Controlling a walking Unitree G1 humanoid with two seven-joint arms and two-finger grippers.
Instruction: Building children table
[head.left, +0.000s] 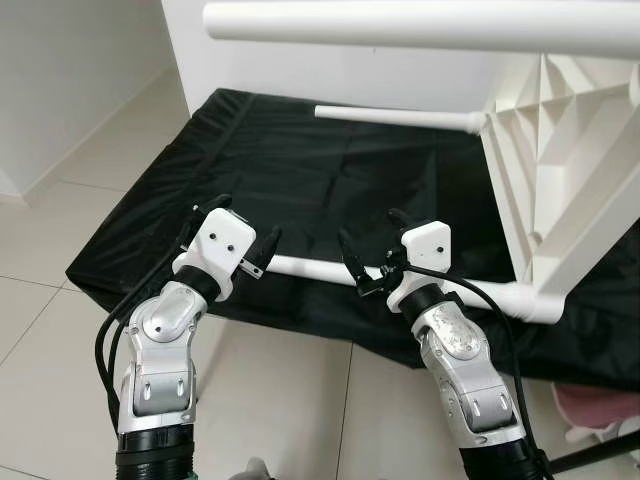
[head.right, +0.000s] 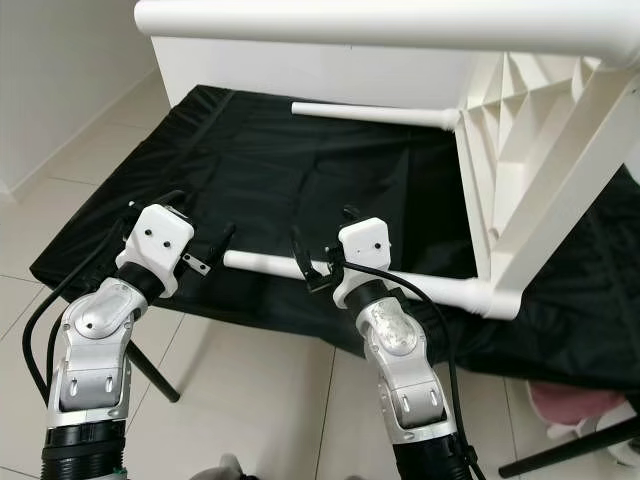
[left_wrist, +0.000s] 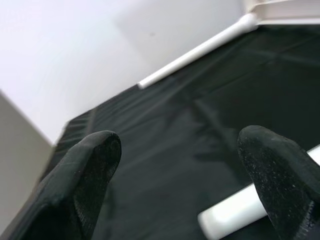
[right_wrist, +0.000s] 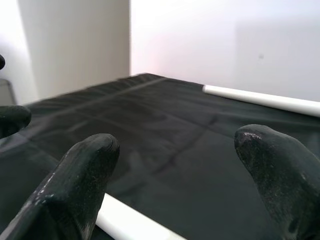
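A black cloth (head.left: 330, 190) is lying spread over a table on a pale tiled floor (head.left: 60, 330) beside white walls, and on it a white children's table (head.left: 560, 180) is resting on its side at the robot's right, its ribbed underside facing inward. Three of its white legs are showing: a top leg (head.left: 420, 25) is running across the upper edge of the head views, a far leg (head.left: 400, 117) is jutting out toward the left over the cloth, and a near leg (head.left: 320, 270) is stretching along the cloth's front edge toward the robot's left.

The left gripper (head.left: 240, 235) is hovering at the free end of the near leg with its two black fingers (left_wrist: 85, 175) spread wide and holding nothing; in the left wrist view the leg's blunt end is sitting just beside one fingertip. The right gripper (head.left: 370, 250) is poised over the middle of the same leg, its fingers (right_wrist: 80, 185) also gaping apart and gripping nothing, with the leg passing low between them in the right wrist view. A black leg of the cloth-covered table is standing on the tiles under the left arm, and something pink (head.left: 600, 405) is lying at the lower right
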